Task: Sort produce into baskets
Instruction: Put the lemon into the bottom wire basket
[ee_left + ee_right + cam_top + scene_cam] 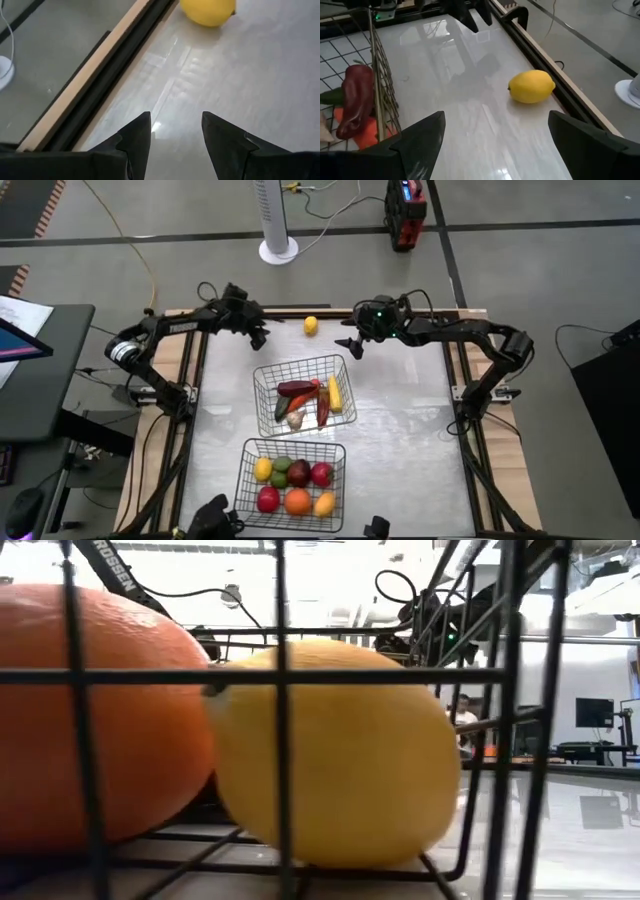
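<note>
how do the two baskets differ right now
The far basket sits skewed to the table edges; the near basket lies nearly square. The far basket holds long vegetables: a dark eggplant, red peppers, corn. The near basket holds round fruit: an orange, red apples, lemons. Both are black wire mesh, alike in size.

table (400, 430): two baskets (300, 395), loose lemon (311, 325)
</note>
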Robot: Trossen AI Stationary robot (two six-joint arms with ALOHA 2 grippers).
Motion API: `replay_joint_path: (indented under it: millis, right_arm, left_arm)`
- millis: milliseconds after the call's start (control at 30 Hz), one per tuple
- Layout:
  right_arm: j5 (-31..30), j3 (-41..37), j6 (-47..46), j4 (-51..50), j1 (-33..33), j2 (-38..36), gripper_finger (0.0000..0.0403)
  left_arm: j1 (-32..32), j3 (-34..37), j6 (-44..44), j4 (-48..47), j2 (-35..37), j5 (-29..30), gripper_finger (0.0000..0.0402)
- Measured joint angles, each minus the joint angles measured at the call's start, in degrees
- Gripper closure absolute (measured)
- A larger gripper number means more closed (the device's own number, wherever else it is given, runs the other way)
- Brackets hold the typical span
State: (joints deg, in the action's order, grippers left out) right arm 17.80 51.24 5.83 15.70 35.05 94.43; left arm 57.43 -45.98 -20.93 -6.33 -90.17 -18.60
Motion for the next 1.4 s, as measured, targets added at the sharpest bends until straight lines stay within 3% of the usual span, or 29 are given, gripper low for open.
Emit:
replay_joint_path:
  millis: [467, 767, 1400]
  right_arm:
    - [0.0, 0.0, -1.9, 1.8, 0.0, 0.0, 0.0023]
    - [0.0, 0.0, -3.2, 2.4, 0.2, -0.1, 0.0023]
    - [-0.2, 0.1, -4.0, 2.5, 0.7, -0.1, 0.0023]
  left_arm:
    - [-3.3, -0.1, 0.8, 3.7, -0.4, 0.2, 0.0237]
    - [-7.0, -7.6, 1.1, 2.6, -10.3, 1.5, 0.0237]
    - [-12.4, -12.7, -2.6, 6.2, -12.7, -0.3, 0.0237]
